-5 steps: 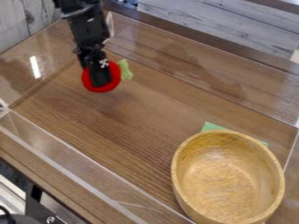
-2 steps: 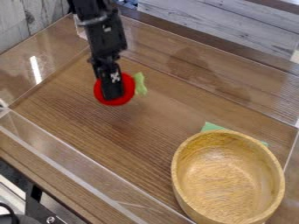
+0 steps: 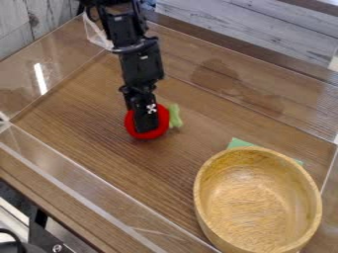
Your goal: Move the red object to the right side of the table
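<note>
The red object (image 3: 148,126) is a small round red toy with a light-green tuft showing at its right side. It sits low over the brown wood-grain table (image 3: 106,163), near the middle. My black gripper (image 3: 142,111) comes down on it from above, fingers closed around its top, shut on it. Whether the toy touches the tabletop is unclear, since the fingers hide its upper part.
A round light wooden bowl (image 3: 259,204) stands at the front right, with a flat green cloth piece (image 3: 244,146) poking out behind it. Low clear acrylic walls (image 3: 53,168) edge the table on the front and left.
The gripper has carried the red object to the right and toward the front, from the back left toward the table's middle, and it has sunk lower.
</note>
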`<state>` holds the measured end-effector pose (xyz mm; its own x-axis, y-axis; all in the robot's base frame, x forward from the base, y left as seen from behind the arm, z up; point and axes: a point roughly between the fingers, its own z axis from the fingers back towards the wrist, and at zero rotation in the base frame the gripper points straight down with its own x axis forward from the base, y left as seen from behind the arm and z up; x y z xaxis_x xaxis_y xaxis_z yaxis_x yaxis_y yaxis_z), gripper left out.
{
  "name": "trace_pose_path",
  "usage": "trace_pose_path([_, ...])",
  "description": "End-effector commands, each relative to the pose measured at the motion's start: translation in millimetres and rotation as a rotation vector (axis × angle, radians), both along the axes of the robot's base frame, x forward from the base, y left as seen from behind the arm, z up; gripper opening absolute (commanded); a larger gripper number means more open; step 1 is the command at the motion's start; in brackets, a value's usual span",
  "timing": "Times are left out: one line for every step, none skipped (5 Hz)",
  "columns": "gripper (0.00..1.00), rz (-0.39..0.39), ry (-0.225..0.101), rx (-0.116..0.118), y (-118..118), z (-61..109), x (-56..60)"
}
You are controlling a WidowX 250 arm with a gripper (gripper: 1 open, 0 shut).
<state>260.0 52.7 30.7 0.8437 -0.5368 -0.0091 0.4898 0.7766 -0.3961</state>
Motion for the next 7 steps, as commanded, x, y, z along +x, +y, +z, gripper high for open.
trace_pose_path([0.0, 0.012, -0.023, 0.058, 10.7, -0.4, 20.9])
trace_pose_path([0.0, 0.022, -0.004, 0.091, 20.2, -3.2, 31.7])
trace_pose_path([0.0, 0.111, 0.016, 0.116, 21.2, -3.0, 37.4])
trace_pose_path([0.0, 0.112, -0.021, 0.14, 13.1, 9.3, 39.8])
trace_pose_path([0.0, 0.137, -0.057, 0.163, 5.3, 31.9, 49.5])
trace_pose_path([0.0, 0.163, -0.092, 0.178, -3.5, 52.0, 59.9])
trace_pose_path([0.0, 0.111, -0.106, 0.174, -12.5, 60.0, 66.0])
